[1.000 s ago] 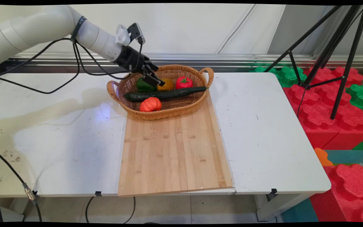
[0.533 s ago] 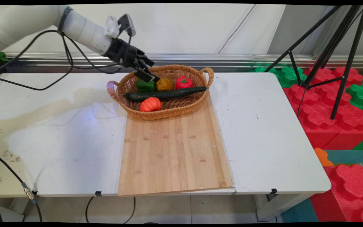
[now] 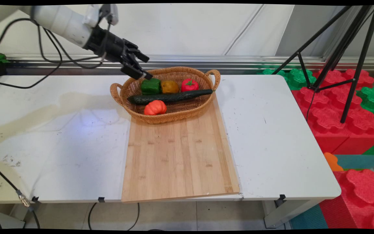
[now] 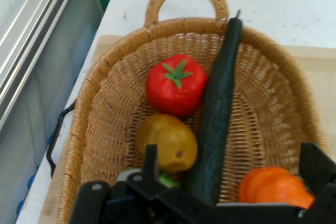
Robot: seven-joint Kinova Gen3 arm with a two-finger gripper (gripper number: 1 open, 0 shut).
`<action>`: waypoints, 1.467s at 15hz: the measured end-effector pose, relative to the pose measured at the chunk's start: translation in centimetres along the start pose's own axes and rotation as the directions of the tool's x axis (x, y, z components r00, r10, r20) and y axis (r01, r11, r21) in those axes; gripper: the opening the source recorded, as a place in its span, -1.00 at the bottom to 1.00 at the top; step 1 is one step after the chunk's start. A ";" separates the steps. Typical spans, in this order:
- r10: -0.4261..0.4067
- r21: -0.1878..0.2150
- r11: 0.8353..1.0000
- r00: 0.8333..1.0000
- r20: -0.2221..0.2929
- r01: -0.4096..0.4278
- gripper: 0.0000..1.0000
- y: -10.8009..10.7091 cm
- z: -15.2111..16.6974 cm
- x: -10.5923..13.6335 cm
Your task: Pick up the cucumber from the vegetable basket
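Observation:
My gripper (image 3: 143,67) hangs open and empty just above the far left rim of a wicker basket (image 3: 180,114). The green pepper (image 3: 150,86) lies nearest, just below its fingers. Beside that pepper are a yellow-brown potato (image 3: 169,86) and a red tomato (image 3: 189,85). A long dark cucumber (image 3: 170,97) crosses the basket, with an orange ribbed vegetable (image 3: 155,107) in front. The hand view looks down into the basket (image 4: 100,108) between the spread fingers (image 4: 151,156): tomato (image 4: 176,84), potato (image 4: 168,141), cucumber (image 4: 218,114), orange vegetable (image 4: 270,184), and a sliver of the pepper (image 4: 167,180).
The basket rests on the far end of a bamboo cutting board (image 3: 179,156) lying on the white table (image 3: 271,136). A black tripod (image 3: 339,55) and red and green foam blocks (image 3: 342,117) stand off the table's right side. Black cables (image 3: 47,52) hang from the arm.
The gripper has drawn up and back to the left, out of the basket, staying open and empty. The green pepper it partly covered is now in full view.

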 end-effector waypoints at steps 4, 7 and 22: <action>0.011 -0.022 1.000 1.000 -0.024 -0.011 1.00 1.3 -3.8 0.4; 0.016 -0.032 0.999 0.999 -0.037 -0.017 1.00 2.0 -5.9 0.7; 0.117 -0.070 0.991 0.993 0.002 -0.117 1.00 2.4 -0.5 2.8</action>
